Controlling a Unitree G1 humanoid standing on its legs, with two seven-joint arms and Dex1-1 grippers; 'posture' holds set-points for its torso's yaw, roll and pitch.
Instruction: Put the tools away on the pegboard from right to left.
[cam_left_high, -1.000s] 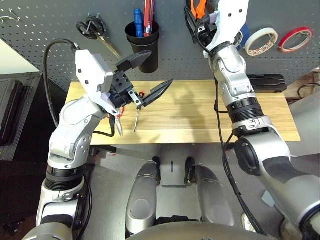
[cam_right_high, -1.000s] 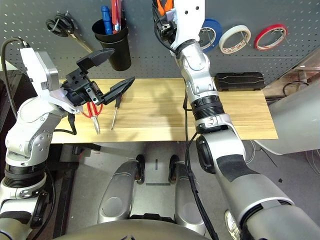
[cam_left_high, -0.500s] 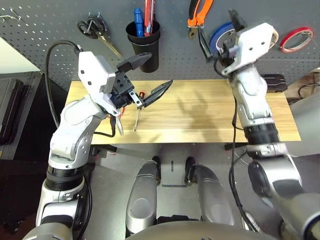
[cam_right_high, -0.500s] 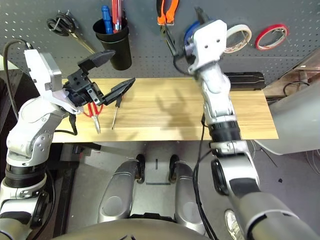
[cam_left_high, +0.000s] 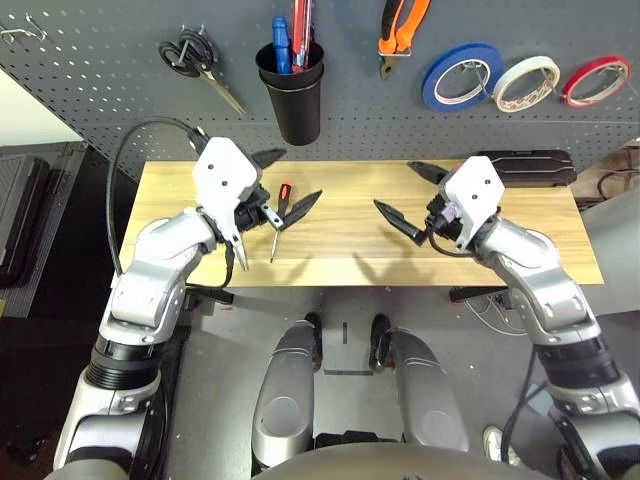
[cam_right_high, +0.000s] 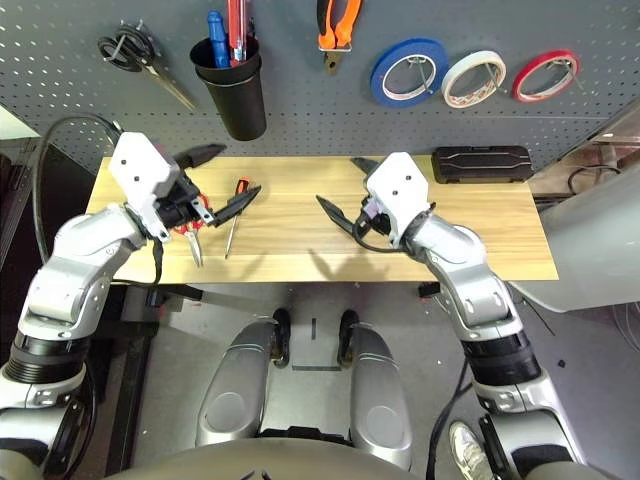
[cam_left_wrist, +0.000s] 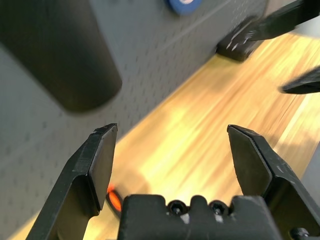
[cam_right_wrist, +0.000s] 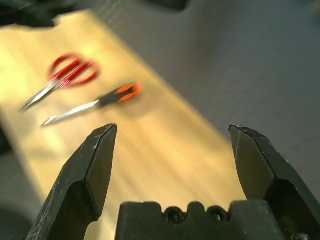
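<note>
On the tabletop (cam_right_high: 300, 240) lie the screwdriver (cam_right_high: 234, 214) and red-handled scissors (cam_right_high: 189, 240), with white tape (cam_right_high: 474, 77) and pliers (cam_right_high: 335, 28) hung on the pegboard (cam_right_high: 300, 110). Screwdriver looks next: left gripper (cam_right_high: 220, 180), fingers spread and empty, hovers beside it and must drop. Right gripper (cam_right_high: 347, 188) gapes empty.

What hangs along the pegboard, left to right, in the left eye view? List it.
Black-handled scissors → black cup → orange-and-black pliers → blue tape roll → white tape roll → red tape roll.
</note>
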